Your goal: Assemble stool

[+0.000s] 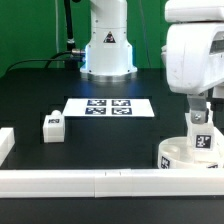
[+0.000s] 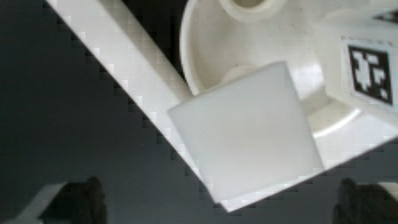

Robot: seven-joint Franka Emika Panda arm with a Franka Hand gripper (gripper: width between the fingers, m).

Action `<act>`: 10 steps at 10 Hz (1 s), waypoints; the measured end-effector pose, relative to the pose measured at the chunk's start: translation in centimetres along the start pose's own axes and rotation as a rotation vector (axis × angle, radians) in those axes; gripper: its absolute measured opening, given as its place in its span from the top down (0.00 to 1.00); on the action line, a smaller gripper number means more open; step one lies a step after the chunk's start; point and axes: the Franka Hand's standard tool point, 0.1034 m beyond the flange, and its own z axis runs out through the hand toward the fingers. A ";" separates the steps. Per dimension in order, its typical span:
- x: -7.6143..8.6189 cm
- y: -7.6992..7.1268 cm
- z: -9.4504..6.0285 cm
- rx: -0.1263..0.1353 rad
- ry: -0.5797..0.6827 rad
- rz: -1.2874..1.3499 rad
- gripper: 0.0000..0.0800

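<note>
A thin flat white marker board with black square tags lies on the black bench. Long white rail blocks edge its near side.

A glossy white robot base pedestal fills the upper middle of the exterior view. It narrows toward the top and carries a small dark triangular mark on its front, with a pale blue glow around its foot. Thin black cables run just to its left in the frame. In the upper right corner is a bulky, rounded white arm housing, crossed by a dark seam. Beneath it is the grey-and-black two-finger gripper. In the wrist view its dark fingertips look blurred and almost black.
</note>
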 end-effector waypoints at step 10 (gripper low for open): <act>-0.8 -0.3 1.8 0.001 -0.021 -0.091 0.25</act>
